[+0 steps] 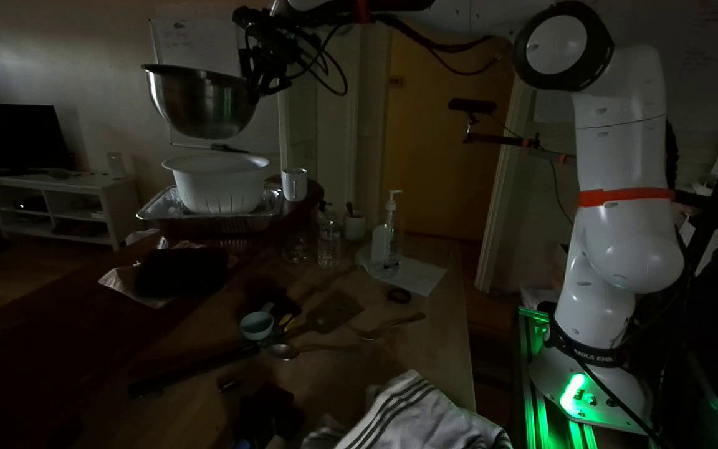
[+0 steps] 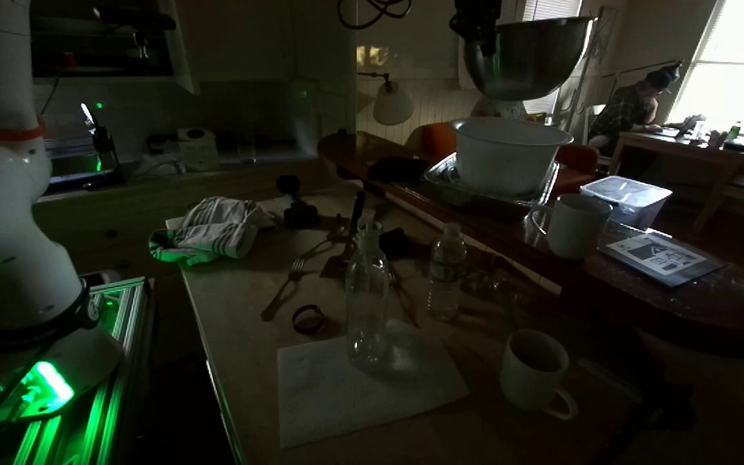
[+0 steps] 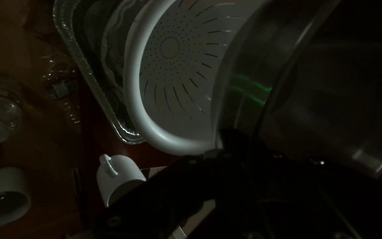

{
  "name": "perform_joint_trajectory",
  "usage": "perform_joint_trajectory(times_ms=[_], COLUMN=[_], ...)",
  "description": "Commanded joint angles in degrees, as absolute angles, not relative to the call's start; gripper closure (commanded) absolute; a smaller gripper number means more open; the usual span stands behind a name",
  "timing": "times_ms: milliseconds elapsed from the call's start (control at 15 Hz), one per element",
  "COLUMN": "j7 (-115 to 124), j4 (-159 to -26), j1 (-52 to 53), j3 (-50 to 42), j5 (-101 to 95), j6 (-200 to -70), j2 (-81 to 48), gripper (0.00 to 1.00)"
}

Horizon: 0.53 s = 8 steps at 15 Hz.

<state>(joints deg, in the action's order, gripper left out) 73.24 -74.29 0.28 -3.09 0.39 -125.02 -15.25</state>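
My gripper (image 1: 260, 78) is shut on the rim of a steel mixing bowl (image 1: 200, 106) and holds it in the air, nearly level. The bowl and gripper (image 2: 483, 40) also show high in an exterior view, with the bowl (image 2: 530, 64) above a white colander (image 2: 507, 158). A gap separates bowl and colander. The colander (image 1: 219, 184) stands in a foil tray (image 1: 162, 209). In the wrist view the bowl (image 3: 247, 76) covers part of the slotted colander (image 3: 174, 113). The fingers (image 3: 240, 142) are very dark there. A white mug (image 3: 119, 172) stands beside the tray.
On the lower table are a pump bottle (image 1: 386, 243), a water bottle (image 1: 329, 240), another white mug (image 2: 533, 374), a paper sheet (image 2: 346, 400), a black ring (image 1: 399, 295), a fork (image 2: 288, 284), a measuring cup (image 1: 257, 325) and a striped towel (image 1: 421, 415).
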Motion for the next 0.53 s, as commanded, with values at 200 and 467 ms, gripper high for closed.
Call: perform_joint_trajectory(times_ms=[200, 467], j7=[79.69, 86.3], j4=[-82.95, -92.9], j1=[-1.06, -3.3], j3=[-5.97, -9.58], j5=[-0.03, -1.49], j6=[-126.73, -126.34], j2=[-3.69, 5.41], gripper=[0.96, 0.96])
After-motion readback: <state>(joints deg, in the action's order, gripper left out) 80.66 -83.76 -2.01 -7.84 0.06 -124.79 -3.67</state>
